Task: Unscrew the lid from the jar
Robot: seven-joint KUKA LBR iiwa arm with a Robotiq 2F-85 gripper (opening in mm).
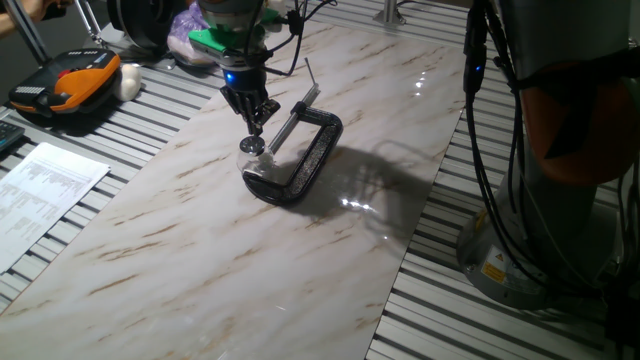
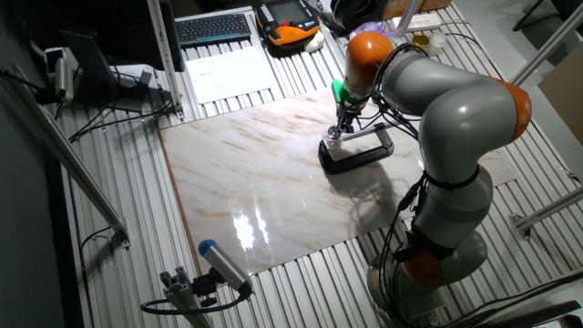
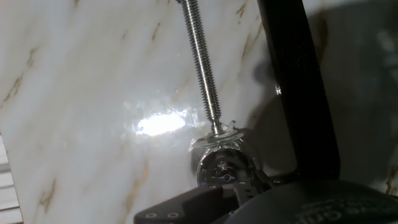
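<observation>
The tiny glass jar point(image 1: 254, 166) sits clamped in the black C-clamp point(image 1: 300, 165) on the marble slab point(image 1: 200, 230), at the clamp's screw tip. The gripper point(image 1: 256, 127) hangs directly above the jar's silvery lid point(image 1: 252, 146), fingertips close together; whether they grasp it I cannot tell.

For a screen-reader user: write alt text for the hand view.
A shiny round lid on a small glass jar sits low in the frame, with the threaded steel screw of a black C-clamp pressing against the jar on a white marble tabletop. The gripper's dark body fills the bottom edge.
</observation>
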